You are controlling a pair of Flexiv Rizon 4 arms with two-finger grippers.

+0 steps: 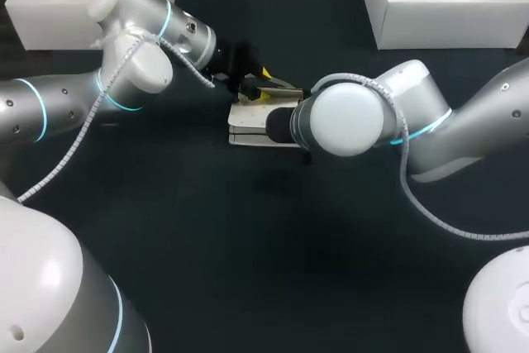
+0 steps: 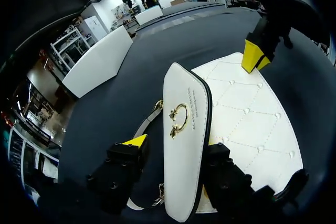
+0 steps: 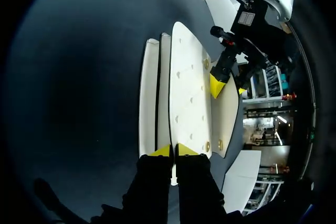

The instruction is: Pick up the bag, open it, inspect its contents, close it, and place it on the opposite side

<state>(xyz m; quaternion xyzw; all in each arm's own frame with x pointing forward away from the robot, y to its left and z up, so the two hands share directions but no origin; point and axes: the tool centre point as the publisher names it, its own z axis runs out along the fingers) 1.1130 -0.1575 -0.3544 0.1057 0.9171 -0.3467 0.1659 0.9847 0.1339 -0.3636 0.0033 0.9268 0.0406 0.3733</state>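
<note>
At centre of the surface [image 1: 248, 245] | our right tool [image 3: 173, 151] pinches the bag [image 1: 248, 131] edge to anchor it | flap [image 2: 184, 103] raised inside left tool [image 2: 173, 145], not gripped yet

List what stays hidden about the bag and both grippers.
- Inside of the bag: no view looks in.
- The right gripper: in the head view it is hidden under the right arm, which also covers much of the bag.
- The left gripper: not hidden; it does not clamp the raised flap yet.
</note>
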